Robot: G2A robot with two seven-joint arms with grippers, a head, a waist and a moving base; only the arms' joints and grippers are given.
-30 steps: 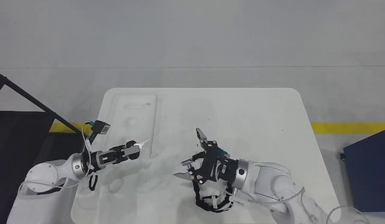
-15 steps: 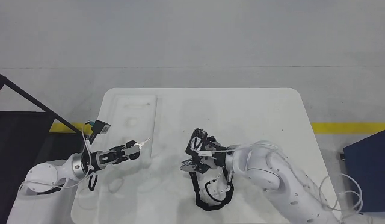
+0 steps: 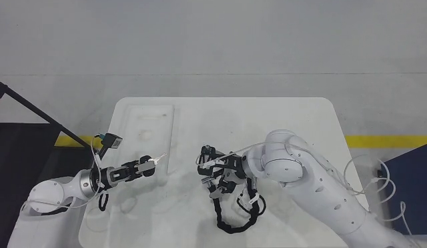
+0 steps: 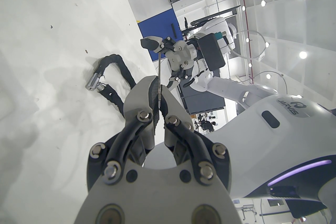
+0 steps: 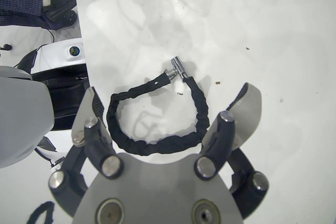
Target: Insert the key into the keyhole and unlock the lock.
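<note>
Plainly, the left wrist view shows the left gripper [image 4: 157,87] pinching the key [image 4: 159,68]; the right gripper [image 5: 169,91], spread wide, frames the lock [image 5: 202,114] mid-frame.

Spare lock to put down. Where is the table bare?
Bare: the table from the white tray to its right edge, far side. Crowded: near middle, right gripper open over the cable lock, left gripper holding the key.

The left gripper [image 3: 151,163] pinches the key [image 3: 159,159]; the right gripper [image 3: 208,171] hovers over the cable lock [image 3: 230,224].
</note>
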